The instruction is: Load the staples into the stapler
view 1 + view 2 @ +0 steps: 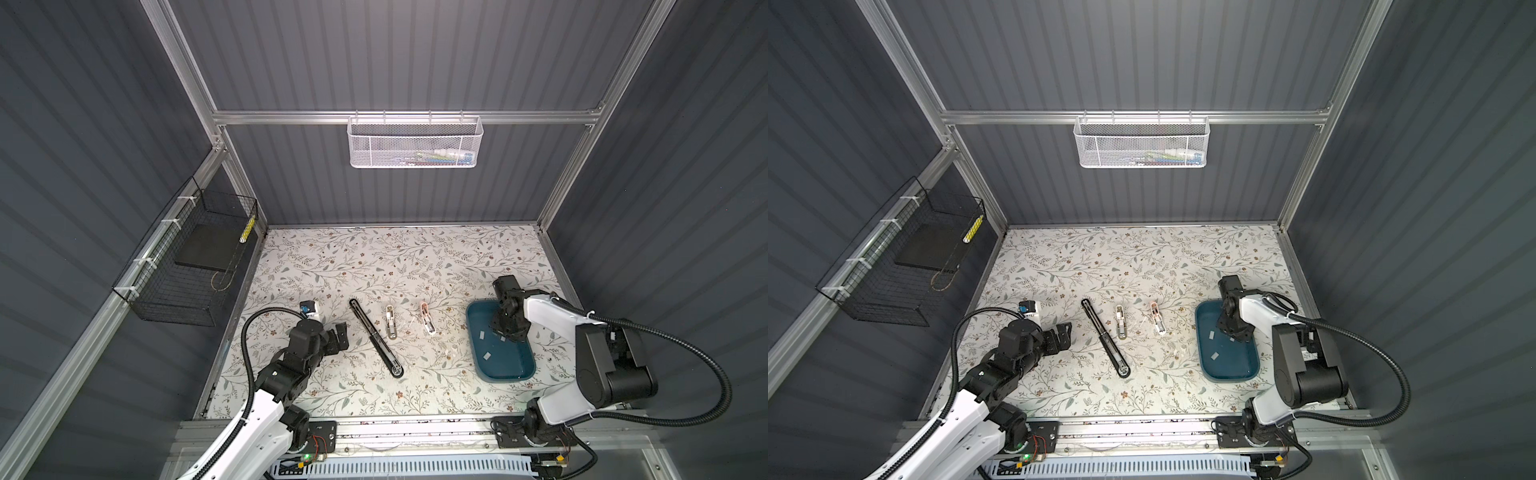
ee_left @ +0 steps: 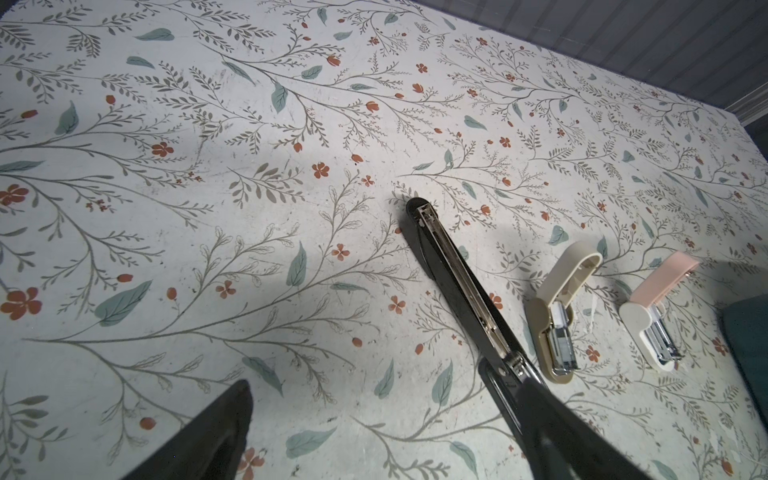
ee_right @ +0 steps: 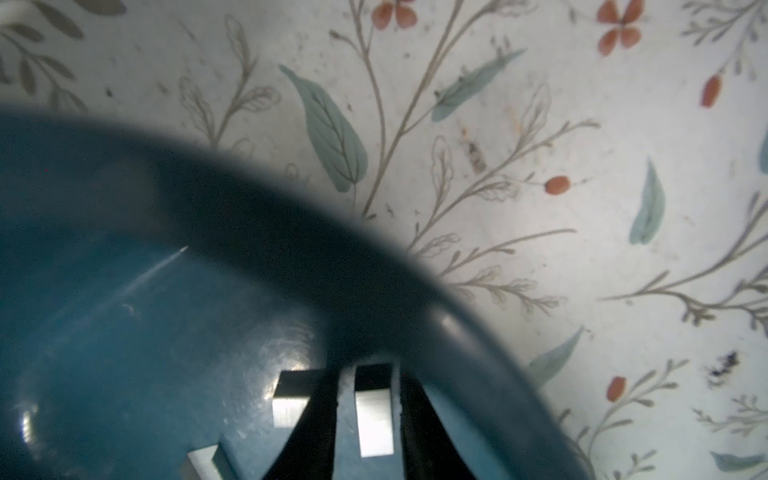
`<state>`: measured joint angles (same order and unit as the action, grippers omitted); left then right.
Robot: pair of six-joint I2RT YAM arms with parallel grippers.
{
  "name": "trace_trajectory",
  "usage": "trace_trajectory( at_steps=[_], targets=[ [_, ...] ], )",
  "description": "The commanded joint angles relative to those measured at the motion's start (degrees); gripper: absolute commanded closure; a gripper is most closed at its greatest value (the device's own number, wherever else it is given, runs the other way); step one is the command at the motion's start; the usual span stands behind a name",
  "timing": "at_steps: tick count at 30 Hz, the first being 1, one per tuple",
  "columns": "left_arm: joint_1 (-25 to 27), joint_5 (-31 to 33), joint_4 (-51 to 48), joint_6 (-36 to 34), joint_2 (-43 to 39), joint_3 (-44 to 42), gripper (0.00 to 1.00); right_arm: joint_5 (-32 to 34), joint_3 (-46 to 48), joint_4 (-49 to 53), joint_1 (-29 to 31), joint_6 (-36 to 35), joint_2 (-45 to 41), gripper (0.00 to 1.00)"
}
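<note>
1. While I watch the feed, the staples [image 1: 486, 355] lie as short silvery strips on the floor of the teal tray [image 1: 513, 365], which sits at the right side of the floral table [image 1: 374, 257] in both top views. I count three strips in a top view.
2. Right wrist view: one strip [image 3: 374, 411] lies between the fingers of the right gripper [image 3: 368, 370]. Two more lie close beside it on the tray floor.
3. Right gripper is down inside the tray, jaws a little apart and straddling that strip. A sliver of teal shows between the strip and one finger, so I read it as not clamped.
4. Left gripper [image 1: 338, 338] has its jaws spread wide and holds nothing. It is low over the table, just left of the black stapler [image 1: 376, 338] and not touching it.
5. Black stapler lies opened out flat and diagonal at mid-table, magazine rail facing up.
6. Beige stapler [image 1: 390, 320] and pink stapler [image 1: 427, 318] lie between the black one and the tray. Both are hinged open, and each is apart from its neighbours.
</note>
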<state>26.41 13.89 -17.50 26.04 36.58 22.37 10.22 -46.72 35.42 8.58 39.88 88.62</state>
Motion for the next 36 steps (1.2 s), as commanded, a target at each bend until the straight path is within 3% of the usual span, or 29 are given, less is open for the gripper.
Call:
trace_trajectory(
  at_steps=[1, 20, 36],
  targets=[
    [-0.21, -0.71, 0.38, -0.84, -0.63, -0.49, 0.01, -0.71, -0.57, 1.75, -0.49, -0.94, 1.19, 0.71],
    [-0.22, -1.04, 0.29, -0.7, -1.18, -0.62, 0.01, -6.02, 0.08, -0.76, -0.93, -3.39, 1.47, 0.87],
    [-0.2, -1.15, 0.3, -0.65, -1.5, -0.72, 0.01, -6.26, 4.48, -1.68, -0.37, -6.09, -18.41, 0.83]
  ],
)
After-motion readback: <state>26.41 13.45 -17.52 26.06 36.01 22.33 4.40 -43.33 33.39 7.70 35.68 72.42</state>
